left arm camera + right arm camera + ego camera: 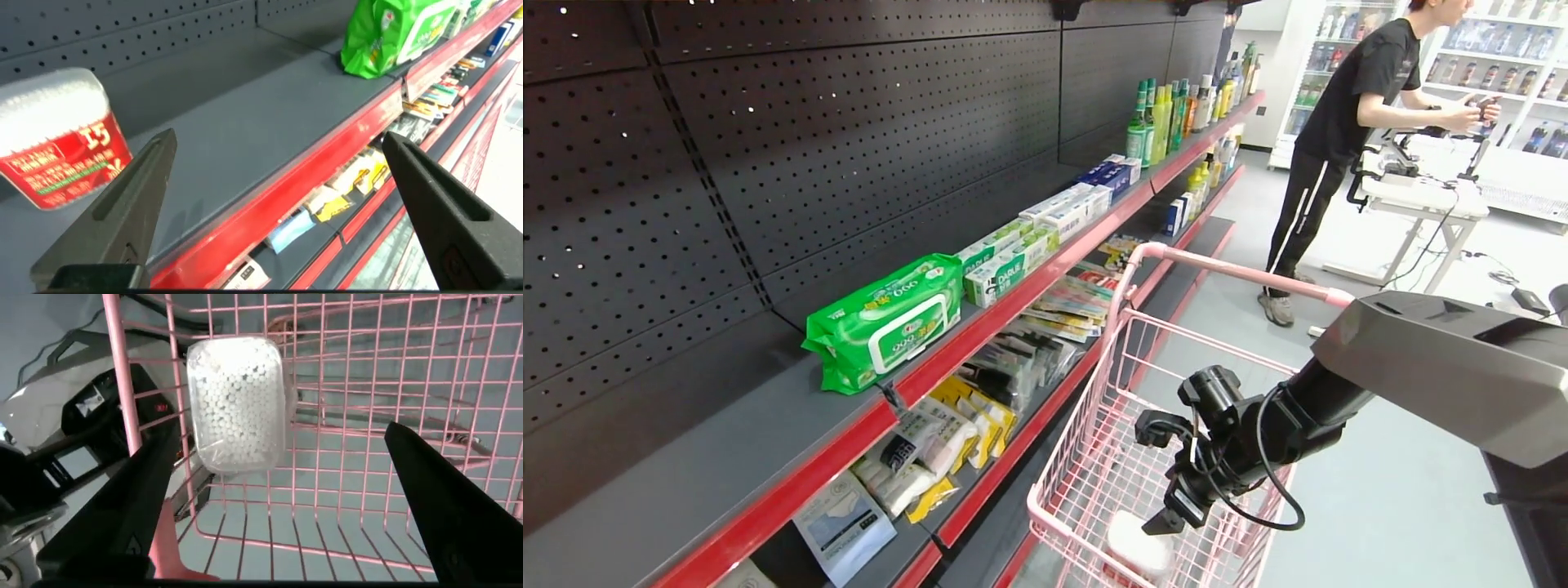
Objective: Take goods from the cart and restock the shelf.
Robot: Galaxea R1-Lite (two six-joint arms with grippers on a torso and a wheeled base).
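Right gripper (282, 431) hangs inside the cart (114, 376) with its black, wedge-shaped jaws wide apart and nothing between them. Just beyond the fingertips, closer to one finger than the other, I see the tub (237, 400). It is a clear plastic box with rounded corners, packed with small white beads, lying on the cart's floor by a side wall. It is not touching either finger. The cart is a basket of thin pink wire grid with a thicker pink rim, and the tub is the one item I can make out in it.

Left gripper (279, 137) hovers over the shelf (270, 122), jaws likewise spread and holding nothing. The shelf's top deck is flat matte grey with a glossy red front lip and a perforated dark back panel. A second tub (57, 139), white-topped with a red label, stands on the shelf off to one side of the left jaws, apart from them. Farther along the shelf lies a soft green pack (400, 33), glossy and pillow-shaped. Beyond it sit rows of boxes (1013, 253), then bottles (1160, 118). The cart is parked just in front of the shelf.
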